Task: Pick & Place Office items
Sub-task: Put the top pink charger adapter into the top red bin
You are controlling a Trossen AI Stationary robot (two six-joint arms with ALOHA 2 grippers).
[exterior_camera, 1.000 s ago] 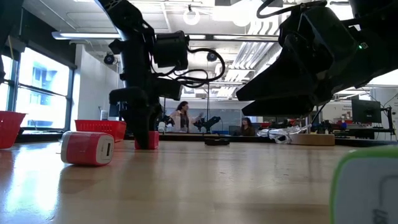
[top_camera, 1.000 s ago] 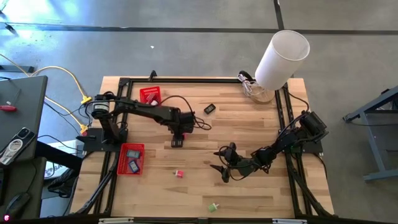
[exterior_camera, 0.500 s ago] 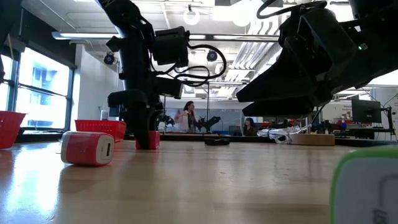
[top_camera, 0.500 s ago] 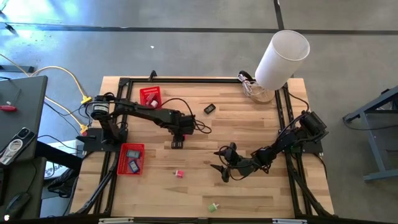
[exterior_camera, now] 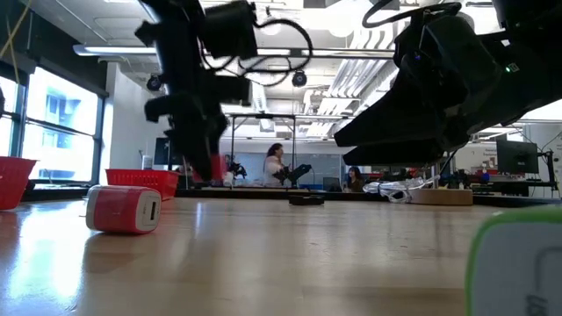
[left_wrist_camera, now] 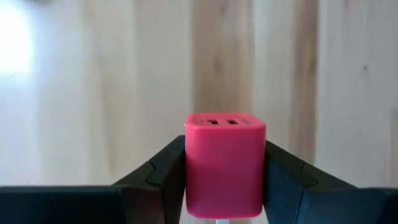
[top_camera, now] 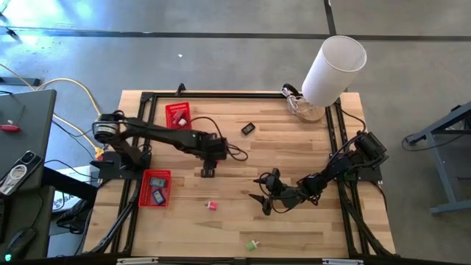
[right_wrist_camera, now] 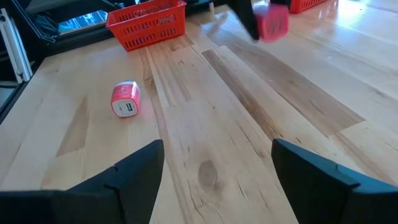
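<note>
High view: left tool [top_camera: 208,171] now lifted, shifted toward left side vs 1 s back | clamps pink plastic two-slot charger cube [left_wrist_camera: 225,163], clear of wooden counter [top_camera: 294,140] | no readable markings | left arm stretched mid-counter | right tool [top_camera: 262,188] fingers spread, empty, low over counter

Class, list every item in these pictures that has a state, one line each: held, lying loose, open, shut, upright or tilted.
Left hand: shut on the pink cube, above the table.
Pink cube: held between the fingers, lifted.
Right hand: open, holding nothing, low over the table.
Red-and-white block: lying loose on its side.
Green piece: lying loose near the table's front edge.
Black piece: lying loose.
White cylinder: upright.
</note>
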